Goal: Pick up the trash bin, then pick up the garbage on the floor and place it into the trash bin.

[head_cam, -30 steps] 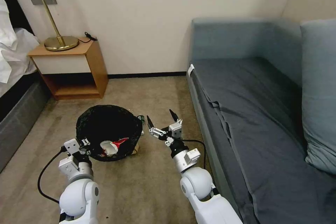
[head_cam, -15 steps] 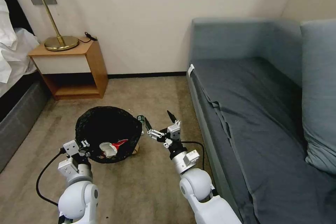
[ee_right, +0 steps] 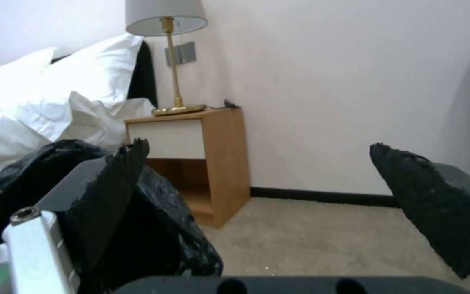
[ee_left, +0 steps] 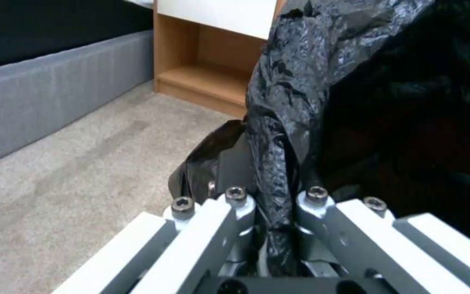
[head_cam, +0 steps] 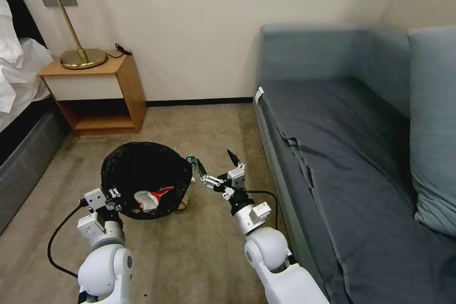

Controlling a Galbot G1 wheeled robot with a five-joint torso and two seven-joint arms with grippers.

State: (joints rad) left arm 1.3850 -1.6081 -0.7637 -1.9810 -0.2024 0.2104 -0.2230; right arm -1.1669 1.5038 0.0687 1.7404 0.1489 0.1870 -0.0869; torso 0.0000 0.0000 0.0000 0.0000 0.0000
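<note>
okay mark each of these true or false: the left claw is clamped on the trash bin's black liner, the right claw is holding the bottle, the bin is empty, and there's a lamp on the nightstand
1. The left claw is clamped on the black liner of the trash bin. True.
2. The right claw holds the bottle. False: its fingers are spread and hold nothing; the bottle lies on the carpet beside the bin.
3. The bin is empty. False: a red-and-white packet lies inside.
4. A lamp stands on the nightstand. True.
</note>
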